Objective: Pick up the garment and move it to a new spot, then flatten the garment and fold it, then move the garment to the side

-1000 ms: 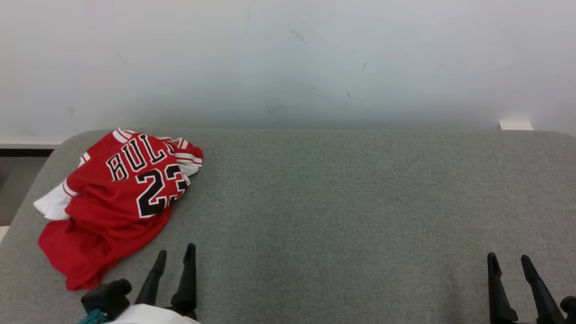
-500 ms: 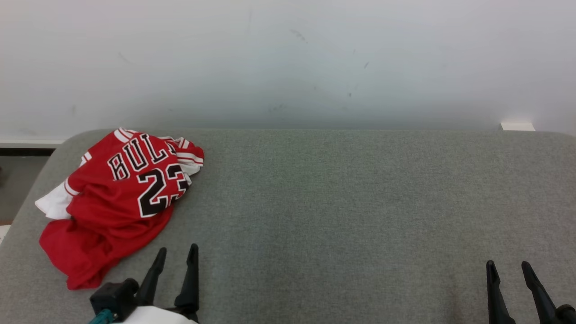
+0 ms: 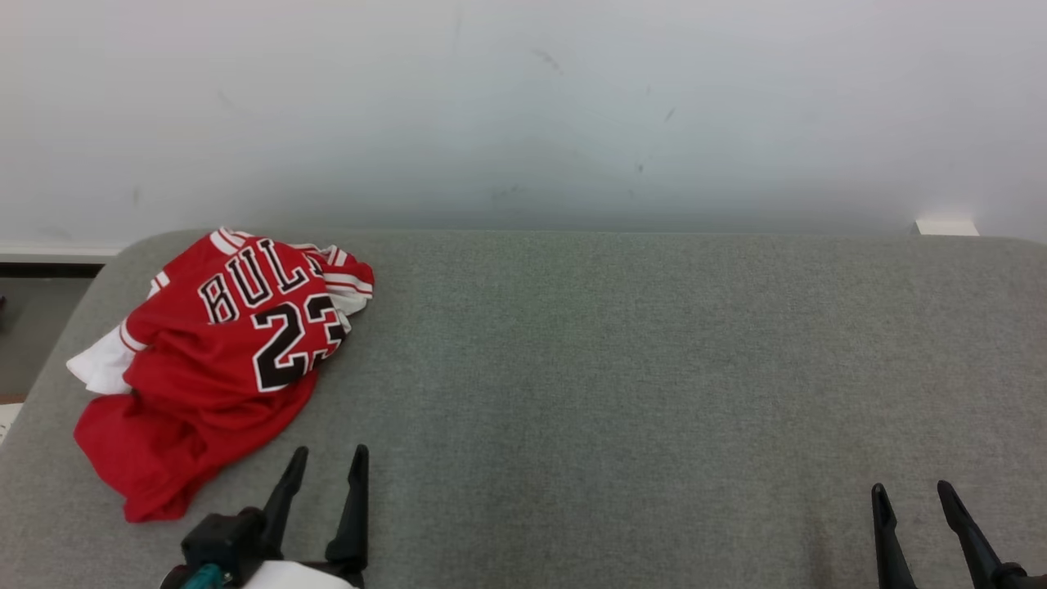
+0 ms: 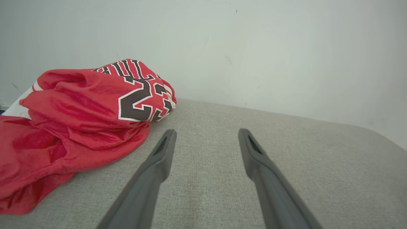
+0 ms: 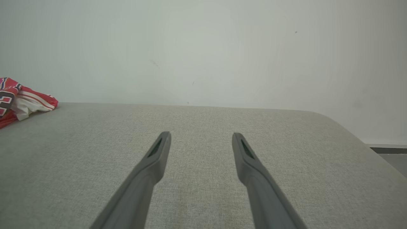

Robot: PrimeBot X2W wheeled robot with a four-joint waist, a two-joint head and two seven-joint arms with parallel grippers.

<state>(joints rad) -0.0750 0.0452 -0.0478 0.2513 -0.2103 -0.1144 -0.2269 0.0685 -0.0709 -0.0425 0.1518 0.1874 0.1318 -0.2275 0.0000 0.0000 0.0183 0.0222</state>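
The garment [image 3: 217,360] is a red jersey with black "BULLS 23" lettering and white trim, lying crumpled at the far left of the grey padded table [image 3: 622,360]. In the left wrist view the garment [image 4: 73,124] sits just left of and beyond my fingers. My left gripper [image 3: 330,460] stands open near the table's front edge, just right of the garment's lower hem, touching nothing. At the front right my right gripper [image 3: 912,492] is open and empty above bare fabric. The right wrist view catches a corner of the garment [image 5: 22,100] at its far left.
A pale wall [image 3: 523,114] rises right behind the table. The table's rounded left corner [image 3: 98,278] drops off to a floor strip beside the garment. A small white block [image 3: 946,227] sits at the back right edge.
The whole head picture has shifted slightly, so the camera moved. My left gripper has edged a little to the right; my right gripper sits lower in view. The garment lies as before.
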